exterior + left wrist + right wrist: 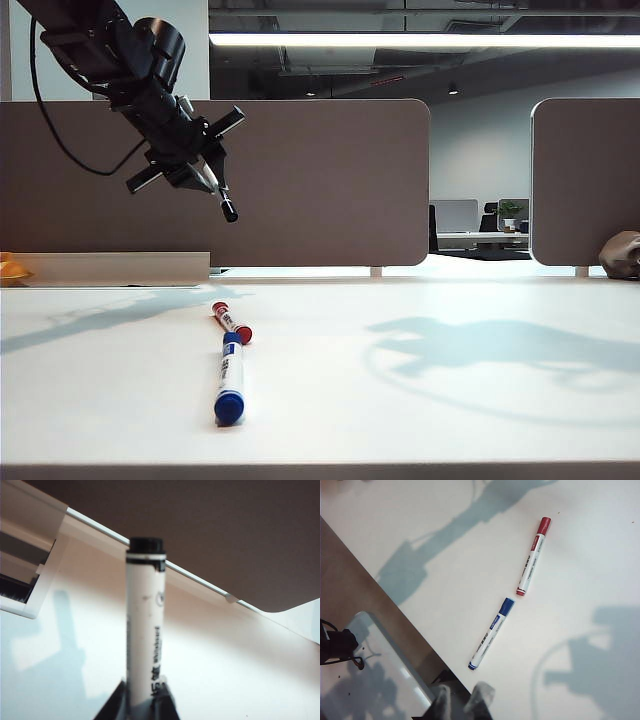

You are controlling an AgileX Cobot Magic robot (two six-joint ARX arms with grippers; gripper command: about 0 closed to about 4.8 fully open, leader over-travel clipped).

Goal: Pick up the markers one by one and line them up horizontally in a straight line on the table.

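My left gripper [207,178] hangs high over the table's [450,400] left rear, shut on the black marker [222,200], whose black tip points down and to the right. In the left wrist view the black marker [145,625] stands out from between the left gripper's [145,707] dark fingers. The red marker [231,322] and the blue marker [230,378] lie end to end on the table, the blue one nearer the front. From above, the right wrist view shows the red marker [533,563] and blue marker [491,634]. My right gripper [461,700] hovers by the table's edge, slightly open and empty.
Grey-brown partition panels [320,180] stand along the table's back. A low white ledge [110,268] with an orange thing [12,270] is at the back left. A grey-brown lump [622,255] sits at the back right. Arm shadows fall on the table.
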